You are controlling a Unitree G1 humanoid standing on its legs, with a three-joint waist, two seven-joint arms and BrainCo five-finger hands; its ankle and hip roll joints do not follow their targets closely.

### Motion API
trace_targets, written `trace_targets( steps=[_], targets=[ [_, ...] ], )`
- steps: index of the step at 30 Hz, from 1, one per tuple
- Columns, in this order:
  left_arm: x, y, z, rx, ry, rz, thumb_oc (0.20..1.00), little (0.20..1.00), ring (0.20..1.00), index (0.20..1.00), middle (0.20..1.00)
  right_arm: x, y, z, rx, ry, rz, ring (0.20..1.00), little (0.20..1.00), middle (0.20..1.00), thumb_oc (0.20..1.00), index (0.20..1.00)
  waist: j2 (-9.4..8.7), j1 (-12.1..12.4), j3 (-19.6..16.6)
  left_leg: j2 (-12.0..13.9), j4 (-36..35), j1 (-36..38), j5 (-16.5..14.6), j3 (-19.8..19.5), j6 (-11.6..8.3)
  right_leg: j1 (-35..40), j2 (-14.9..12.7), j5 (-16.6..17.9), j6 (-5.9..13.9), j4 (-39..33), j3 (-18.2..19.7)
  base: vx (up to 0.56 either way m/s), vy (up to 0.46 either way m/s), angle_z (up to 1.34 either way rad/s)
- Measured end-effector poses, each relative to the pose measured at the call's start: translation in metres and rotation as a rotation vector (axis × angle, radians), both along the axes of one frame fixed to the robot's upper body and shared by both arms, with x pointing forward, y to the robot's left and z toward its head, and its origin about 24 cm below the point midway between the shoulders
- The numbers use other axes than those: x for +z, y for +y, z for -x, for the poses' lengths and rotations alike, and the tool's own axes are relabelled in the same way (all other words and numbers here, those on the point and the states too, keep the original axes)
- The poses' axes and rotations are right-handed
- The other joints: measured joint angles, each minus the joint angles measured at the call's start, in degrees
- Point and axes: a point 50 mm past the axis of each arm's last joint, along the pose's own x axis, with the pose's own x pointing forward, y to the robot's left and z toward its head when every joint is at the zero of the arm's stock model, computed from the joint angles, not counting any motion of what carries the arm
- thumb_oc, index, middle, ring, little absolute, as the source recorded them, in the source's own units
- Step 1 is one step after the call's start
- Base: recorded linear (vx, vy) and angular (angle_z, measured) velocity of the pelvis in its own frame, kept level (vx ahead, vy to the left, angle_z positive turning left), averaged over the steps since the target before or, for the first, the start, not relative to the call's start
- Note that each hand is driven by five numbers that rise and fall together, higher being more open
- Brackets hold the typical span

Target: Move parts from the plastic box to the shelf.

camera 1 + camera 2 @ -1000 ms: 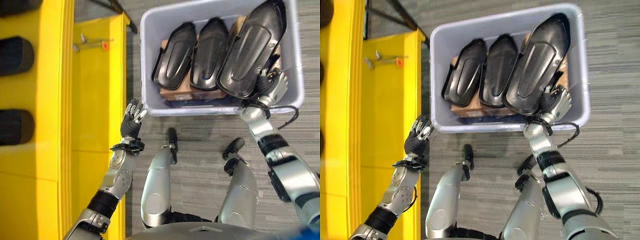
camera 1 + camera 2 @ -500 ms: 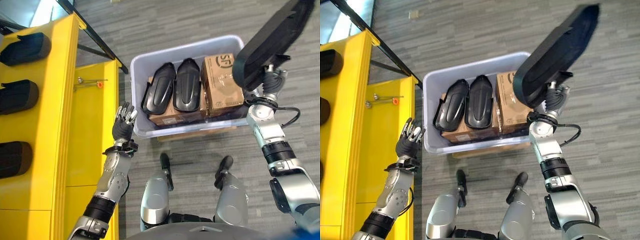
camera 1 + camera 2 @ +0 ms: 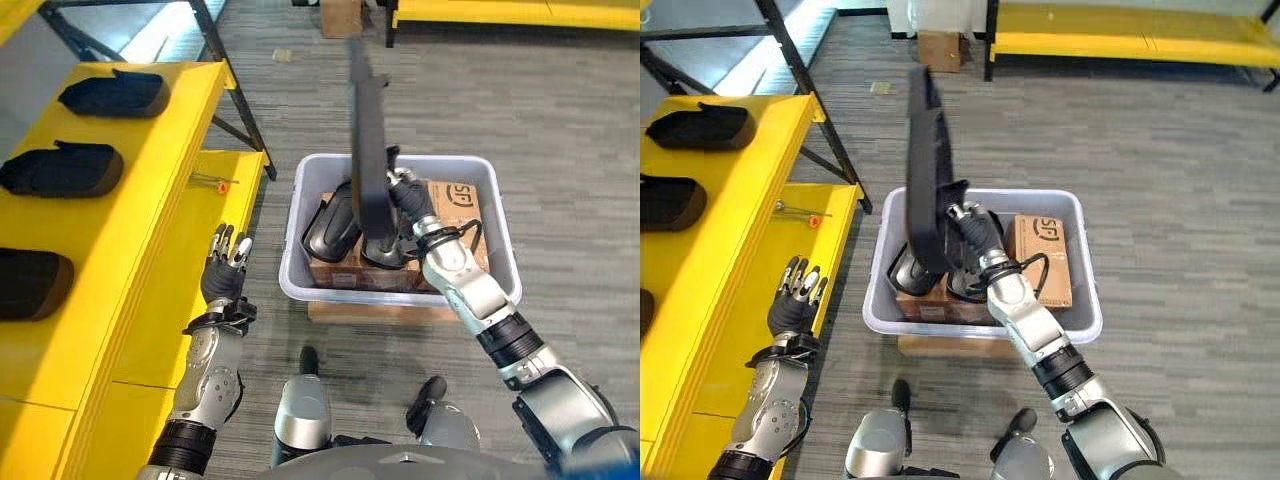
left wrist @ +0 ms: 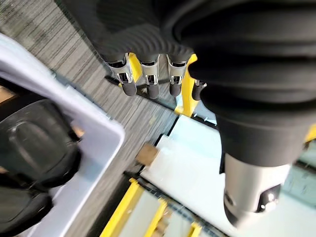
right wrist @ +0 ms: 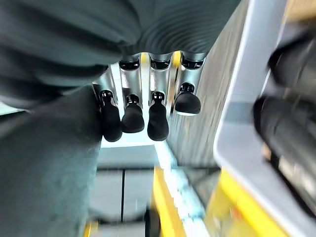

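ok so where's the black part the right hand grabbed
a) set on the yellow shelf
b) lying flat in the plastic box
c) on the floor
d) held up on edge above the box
d: the right hand grips the black part at its lower end, standing it on edge above the plastic box.

Both eye views look down on the plastic box (image 3: 400,290) — wrist views sit close beside it.
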Motion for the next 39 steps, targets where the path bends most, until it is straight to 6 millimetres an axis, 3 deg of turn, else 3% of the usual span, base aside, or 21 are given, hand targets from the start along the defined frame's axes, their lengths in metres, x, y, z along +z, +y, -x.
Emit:
trace_targets(
  steps=[4,10,11,13,14,16,19,22,23,24,27,28,30,33,39],
  targets=[
    [0.002,0.002,0.000,0.007,0.003,-0.055,1.000,1.000,1.000,1.000,1.000,-0.001,0.011,0.004,0.074,0.019,-0.003,0.200,0.200,0.200,0.200,0.200,-0.65,2.6,-0.2,-1.4,3.7,-3.3,-1.7,-1.3,1.02,0.9,-1.4,1.6,0.88,-2.1,-1.4,-0.07,0.233,0.22],
    [0.012,0.003,-0.010,-0.033,-0.016,-0.126,1.000,1.000,1.000,1.000,1.000,-0.003,0.024,0.009,0.155,0.040,-0.034,0.200,0.200,0.200,0.200,0.200,-3.55,3.2,0.6,-4.0,13.3,-10.3,-6.9,-3.4,3.54,1.3,-3.7,3.7,1.91,-5.2,-3.0,-0.02,0.246,0.24],
    [0.012,0.002,-0.011,-0.056,-0.009,-0.138,1.000,1.000,1.000,1.000,1.000,-0.008,0.021,0.010,0.155,0.060,-0.041,0.200,0.200,0.200,0.200,0.200,-5.29,2.2,0.2,-6.1,15.0,-12.0,-8.2,-4.4,5.10,1.7,-4.8,3.6,1.72,-6.4,-2.0,0.11,0.216,0.58],
    [0.014,-0.003,-0.014,-0.081,-0.016,-0.170,1.000,1.000,1.000,1.000,1.000,-0.017,0.013,0.015,0.133,0.086,-0.054,0.200,0.200,0.200,0.200,0.200,-6.45,1.3,-0.1,-8.1,16.7,-13.9,-9.5,-7.1,6.93,1.3,-4.5,2.2,-0.12,-5.0,4.2,0.11,0.166,0.86],
    [0.015,-0.004,-0.015,-0.087,-0.023,-0.175,1.000,1.000,1.000,1.000,1.000,-0.023,0.011,0.018,0.132,0.105,-0.062,0.200,0.200,0.200,0.200,0.200,-6.72,0.9,-0.4,-8.6,16.6,-14.1,-9.4,-8.2,7.23,0.6,-3.6,1.6,-1.02,-3.2,7.1,0.10,0.132,0.80],
    [0.015,0.000,-0.015,-0.082,-0.011,-0.184,1.000,1.000,1.000,1.000,1.000,-0.029,0.017,0.024,0.157,0.128,-0.079,0.200,0.200,0.200,0.200,0.200,-6.27,0.9,-0.5,-8.0,14.8,-13.4,-8.5,-10.4,8.31,-0.8,0.2,-0.2,0.07,0.9,10.3,0.09,0.112,0.48],
    [0.011,-0.003,-0.013,-0.090,0.011,-0.173,1.000,1.000,1.000,1.000,1.000,-0.039,0.014,0.035,0.174,0.147,-0.096,0.200,0.200,0.200,0.200,0.200,-5.23,0.5,-1.7,-7.9,3.8,-7.4,-2.8,-13.0,8.91,-2.0,8.6,-5.3,1.09,5.3,13.0,0.11,0.041,0.32],
    [0.001,-0.015,-0.010,-0.142,0.031,-0.133,1.000,1.000,1.000,1.000,1.000,-0.050,0.003,0.043,0.139,0.160,-0.109,0.200,0.200,0.200,0.200,0.200,-2.83,-3.1,-4.0,-8.8,-4.1,-3.0,1.0,-17.5,8.95,-2.3,16.9,-6.0,0.11,1.4,17.5,0.12,-0.018,0.80],
    [-0.001,-0.021,-0.009,-0.168,0.033,-0.136,1.000,1.000,1.000,1.000,1.000,-0.054,0.000,0.045,0.123,0.167,-0.118,0.200,0.200,0.200,0.200,0.200,-3.02,-4.1,-5.0,-9.9,-4.6,-2.8,1.2,-18.5,8.83,-2.2,17.7,-4.9,-0.62,-1.4,19.1,0.17,-0.053,0.92],
    [-0.007,-0.026,-0.005,-0.192,0.054,-0.134,1.000,1.000,1.000,1.000,1.000,-0.058,-0.003,0.048,0.113,0.180,-0.117,0.200,0.200,0.200,0.200,0.200,-3.16,-4.0,-6.2,-11.6,-4.7,-2.9,1.0,-20.5,8.85,-1.2,17.5,-5.3,-3.02,-3.5,19.7,0.20,-0.070,0.92],
    [-0.032,-0.046,0.009,-0.266,0.141,-0.079,1.000,1.000,1.000,1.000,1.000,-0.076,-0.018,0.057,0.061,0.235,-0.083,0.200,0.200,0.200,0.200,0.200,0.53,-6.3,-9.7,-12.1,-4.9,-2.3,1.4,-26.9,8.25,0.7,18.3,-6.3,-3.32,-1.2,25.8,0.11,-0.070,1.16],
    [-0.034,-0.046,0.011,-0.275,0.151,-0.102,1.000,1.000,1.000,1.000,1.000,-0.076,-0.018,0.057,0.060,0.234,-0.077,0.200,0.200,0.200,0.200,0.200,0.42,-6.0,-9.9,-11.8,-5.2,-1.7,1.7,-27.4,7.99,0.5,18.5,-7.3,-3.13,0.3,26.6,0.06,-0.101,0.79],
    [-0.036,-0.039,0.015,-0.288,0.181,-0.158,1.000,1.000,1.000,1.000,1.000,-0.072,-0.014,0.055,0.074,0.223,-0.088,0.200,0.200,0.200,0.200,0.200,-1.45,-5.3,-11.1,-12.6,-5.5,-2.0,2.0,-29.2,7.24,1.8,18.1,-9.8,-3.48,-1.4,28.8,0.01,-0.141,0.42],
    [-0.035,-0.034,0.013,-0.278,0.180,-0.169,1.000,1.000,1.000,1.000,1.000,-0.067,-0.006,0.053,0.093,0.202,-0.109,0.200,0.200,0.200,0.200,0.200,-1.58,-5.2,-11.6,-12.3,-5.5,-3.3,2.6,-30.3,5.84,2.9,18.8,-8.7,-5.20,-5.1,27.9,-0.03,-0.109,0.28],
    [-0.035,-0.041,0.015,-0.357,0.171,-0.165,1.000,1.000,1.000,1.000,1.000,-0.072,-0.004,0.054,0.104,0.225,-0.104,0.200,0.200,0.200,0.200,0.200,-0.67,-3.8,-11.1,-11.5,-5.6,-4.8,2.5,-31.6,4.65,2.8,19.8,-8.7,-5.19,-5.5,26.0,-0.02,-0.084,0.17]
  ],
)
